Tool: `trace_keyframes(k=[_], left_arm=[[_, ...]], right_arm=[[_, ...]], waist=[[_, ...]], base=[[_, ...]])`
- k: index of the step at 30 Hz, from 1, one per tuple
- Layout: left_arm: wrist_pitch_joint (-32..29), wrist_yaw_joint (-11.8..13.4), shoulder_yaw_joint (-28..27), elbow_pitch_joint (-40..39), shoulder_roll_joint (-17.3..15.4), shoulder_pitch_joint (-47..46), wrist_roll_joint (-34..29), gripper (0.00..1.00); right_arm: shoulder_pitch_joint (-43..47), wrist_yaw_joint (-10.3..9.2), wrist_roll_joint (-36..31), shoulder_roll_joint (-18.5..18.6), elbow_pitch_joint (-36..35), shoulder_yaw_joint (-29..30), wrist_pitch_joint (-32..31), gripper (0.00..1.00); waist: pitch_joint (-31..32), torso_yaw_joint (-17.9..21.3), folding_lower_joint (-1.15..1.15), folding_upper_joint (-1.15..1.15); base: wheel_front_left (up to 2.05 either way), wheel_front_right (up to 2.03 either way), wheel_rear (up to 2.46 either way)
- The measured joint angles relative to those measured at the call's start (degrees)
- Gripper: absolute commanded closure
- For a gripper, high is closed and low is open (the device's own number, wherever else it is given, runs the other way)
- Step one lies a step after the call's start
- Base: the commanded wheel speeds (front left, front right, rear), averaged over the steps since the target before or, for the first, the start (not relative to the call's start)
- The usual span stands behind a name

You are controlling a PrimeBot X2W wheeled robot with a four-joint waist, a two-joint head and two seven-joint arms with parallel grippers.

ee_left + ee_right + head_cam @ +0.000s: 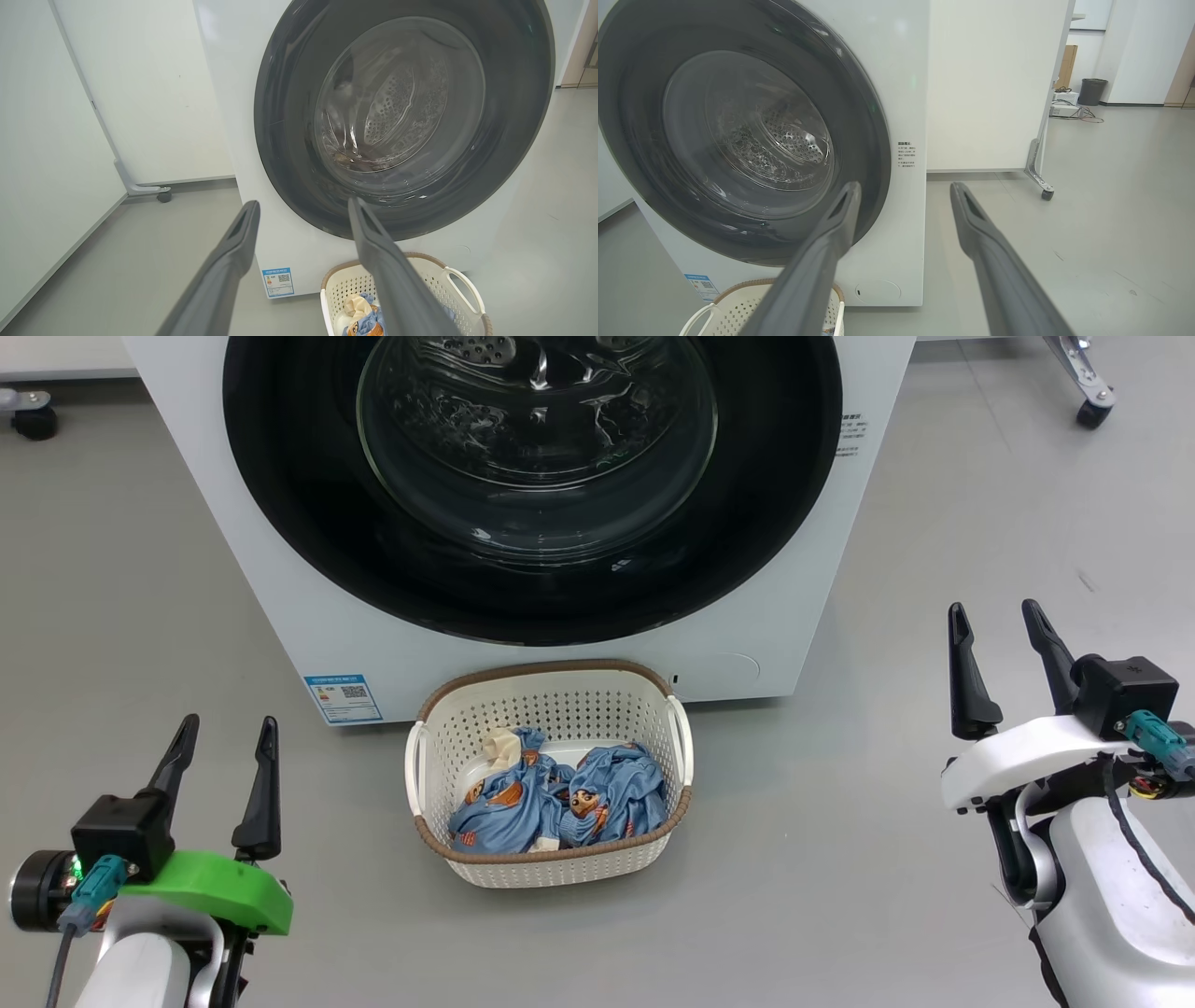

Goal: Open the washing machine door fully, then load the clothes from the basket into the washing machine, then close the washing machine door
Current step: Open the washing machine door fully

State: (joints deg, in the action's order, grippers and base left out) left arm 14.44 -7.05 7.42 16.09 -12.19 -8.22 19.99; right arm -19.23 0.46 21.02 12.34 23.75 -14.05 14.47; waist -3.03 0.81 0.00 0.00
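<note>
Plainly the washing machine (280, 569) is closed, and no laundry seems to lie in its drum behind the washing machine door (299, 523). A finger may slip off that glossy rim. On the floor against its foot, the basket (546, 667) holds the clothes (523, 803) bunched together, and a clumsy reach could knock it aside. The left claw (231, 721) and right claw (993, 609) hover apart, empty.

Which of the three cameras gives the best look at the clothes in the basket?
The head view: it looks down into the basket, so the blue clothes lie in plain sight. The left wrist view catches a small part at its bottom edge. The right wrist view shows the basket's corner, hardly any cloth.
</note>
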Motion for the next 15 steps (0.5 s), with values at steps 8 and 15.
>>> trace_keyframes(k=[8,15], left_arm=[[0.0,-0.1,0.0,0.0,0.0,-0.1,-0.2,0.00],[0.0,-0.1,-0.2,0.0,0.2,-0.1,-0.2,0.00]], right_arm=[[0.0,0.01,0.0,-0.1,0.0,0.5,0.0,0.00],[0.0,0.09,-0.3,-0.2,-0.1,1.1,0.0,0.00]], waist=[[-0.2,-0.1,0.00,0.00],[-0.3,-0.2,0.00,0.00]], base=[[0.65,0.65,-1.30],[0.85,0.85,-1.69]])
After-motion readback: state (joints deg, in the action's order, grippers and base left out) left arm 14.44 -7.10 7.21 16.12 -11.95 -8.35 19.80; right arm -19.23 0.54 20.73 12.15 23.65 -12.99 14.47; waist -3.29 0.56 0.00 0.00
